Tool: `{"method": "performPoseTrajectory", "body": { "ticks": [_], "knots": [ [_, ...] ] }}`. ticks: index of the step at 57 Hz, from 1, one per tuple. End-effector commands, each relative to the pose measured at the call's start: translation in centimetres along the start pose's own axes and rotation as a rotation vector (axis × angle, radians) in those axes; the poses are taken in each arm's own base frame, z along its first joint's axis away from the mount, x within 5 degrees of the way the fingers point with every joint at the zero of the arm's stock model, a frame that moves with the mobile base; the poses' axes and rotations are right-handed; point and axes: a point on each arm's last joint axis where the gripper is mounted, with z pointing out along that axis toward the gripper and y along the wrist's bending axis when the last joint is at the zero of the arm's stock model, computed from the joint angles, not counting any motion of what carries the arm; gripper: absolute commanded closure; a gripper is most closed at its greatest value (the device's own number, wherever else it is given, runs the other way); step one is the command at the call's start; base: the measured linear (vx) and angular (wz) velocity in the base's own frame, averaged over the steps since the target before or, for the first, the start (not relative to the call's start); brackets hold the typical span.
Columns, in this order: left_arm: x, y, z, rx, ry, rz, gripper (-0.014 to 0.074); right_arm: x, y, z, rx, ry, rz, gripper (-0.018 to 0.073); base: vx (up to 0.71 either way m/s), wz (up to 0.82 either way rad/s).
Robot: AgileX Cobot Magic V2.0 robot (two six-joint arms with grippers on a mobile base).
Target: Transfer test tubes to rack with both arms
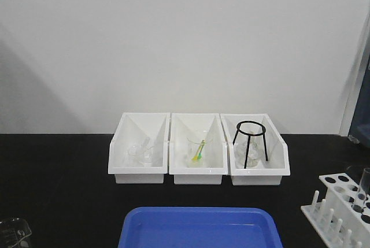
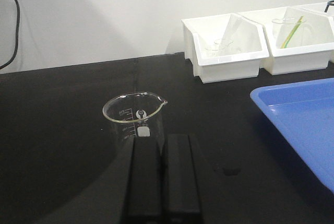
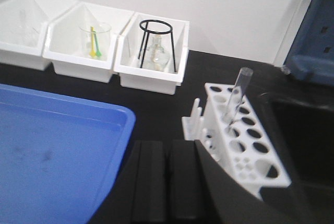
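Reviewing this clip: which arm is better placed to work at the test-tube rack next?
Right, most likely. In the right wrist view the rack sits just beside the right gripper, with one test tube already standing in it. The left gripper faces only a beaker, with no rack in its view. Both grippers appear shut and empty.

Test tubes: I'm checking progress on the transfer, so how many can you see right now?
1. A single test tube stands upright in a hole of the white rack, right of the blue tray. None shows on the tray; others may lie out of view.
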Motion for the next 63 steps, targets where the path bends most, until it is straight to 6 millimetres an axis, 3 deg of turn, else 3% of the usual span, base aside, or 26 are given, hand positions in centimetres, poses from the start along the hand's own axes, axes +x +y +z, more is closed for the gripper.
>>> {"method": "performPoseTrajectory", "body": {
  "ticks": [1, 9, 18, 33, 63],
  "knots": [
    [0.1, 0.1, 0.0, -0.011, -0.072, -0.008, 0.0617, 1.6, 0.3, -0.7, -0.014, -0.167, 0.058, 0.0567, 0.00, 0.00],
    [0.1, 0.1, 0.0, -0.011, -0.072, -0.008, 0.0617, 6.4, 1.0, -0.4, -0.042, -0.219, 0.113, 0.0567, 0.00, 0.00],
    [0.1, 0.1, 0.0, -0.011, -0.072, -0.008, 0.0617, 9.2, 1.5, 0.6, -0.062, -0.249, 0.214, 0.0567, 0.00, 0.00],
    [0.1, 0.1, 0.0, -0.011, -0.072, -0.008, 0.0617, 9.2, 0.7, 0.5, 0.086, -0.250, 0.188, 0.0567, 0.00, 0.00],
    [0.1, 0.1, 0.0, -0.011, -0.072, -0.008, 0.0617, 9.3, 0.7, 0.5, 0.086, -0.235, 0.192, 0.0567, 0.00, 0.00]
  ]
}}
